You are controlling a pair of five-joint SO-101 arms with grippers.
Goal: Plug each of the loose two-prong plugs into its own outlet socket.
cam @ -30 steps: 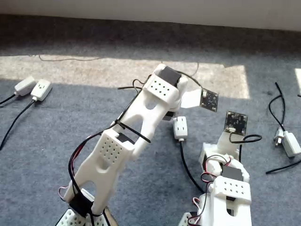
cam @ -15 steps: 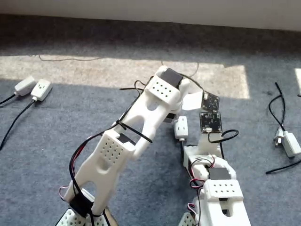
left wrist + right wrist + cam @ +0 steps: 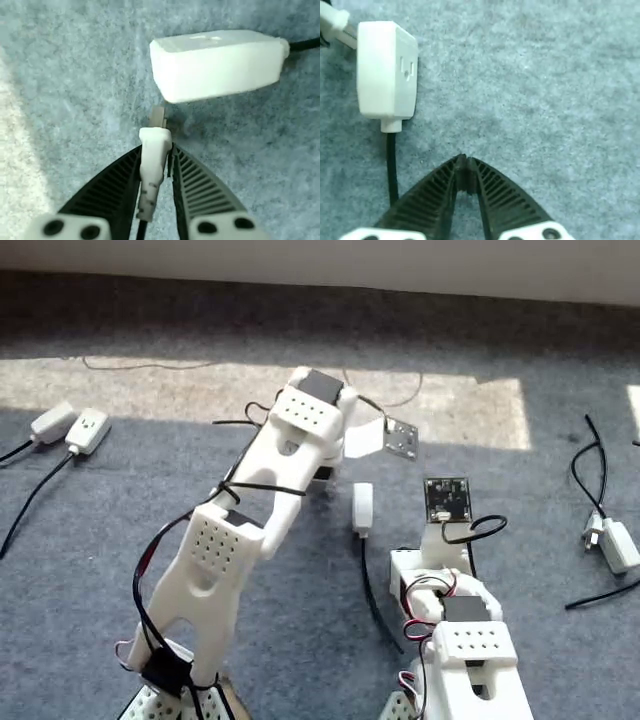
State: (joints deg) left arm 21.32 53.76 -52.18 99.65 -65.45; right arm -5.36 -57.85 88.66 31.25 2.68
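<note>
White plug point(image 3: 151, 167) in left tool point(image 3: 155, 148), just beside socket point(image 3: 217, 62)

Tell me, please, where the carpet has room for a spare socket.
Bare carpet lies between the two white blocks at the left edge and the left arm, and between the right arm and the right-edge block. It is crowded around the middle socket, where the left claw holds a plug and the right claw sits shut.

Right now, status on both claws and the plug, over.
Left claw shut on white two-prong plug, prongs at white socket block, not seated. Right claw shut, empty. Nothing blocking.
</note>
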